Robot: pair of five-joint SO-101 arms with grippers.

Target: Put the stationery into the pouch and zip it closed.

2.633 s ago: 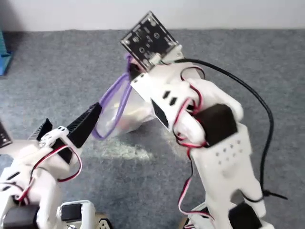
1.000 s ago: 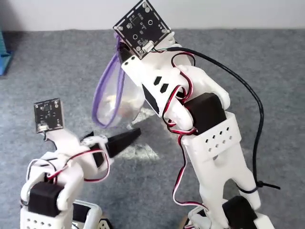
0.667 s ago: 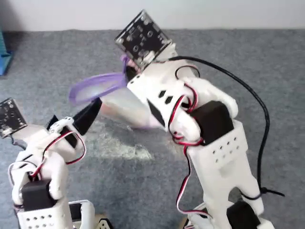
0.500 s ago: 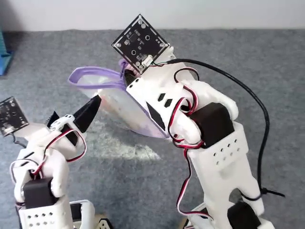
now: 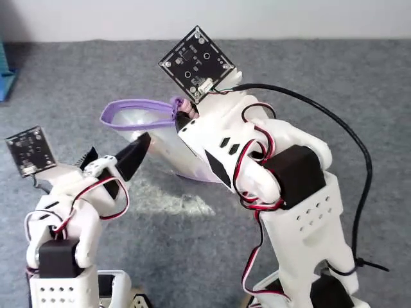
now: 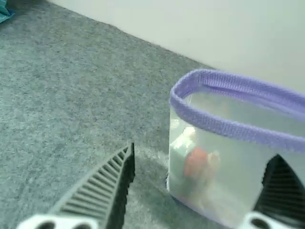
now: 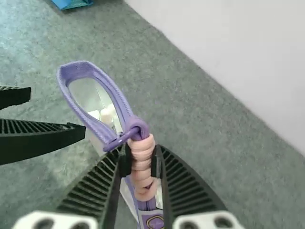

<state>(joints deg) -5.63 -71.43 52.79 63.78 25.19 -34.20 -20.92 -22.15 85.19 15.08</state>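
Gripping the pouch (image 6: 214,157) by its pink pull (image 7: 141,157), right jaws; left jaws wide beside it.

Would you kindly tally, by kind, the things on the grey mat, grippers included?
Grippers: 2, left gripper and right gripper
Clear purple-trimmed pouch: 1
Pink zipper pull: 1
Blue object at edge: 1
Total: 5; pouch contents too blurred to count

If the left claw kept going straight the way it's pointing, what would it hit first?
Probably the clear plastic pouch with a purple fabric rim, just ahead of the open left gripper and off toward one finger; exact depth is unclear.
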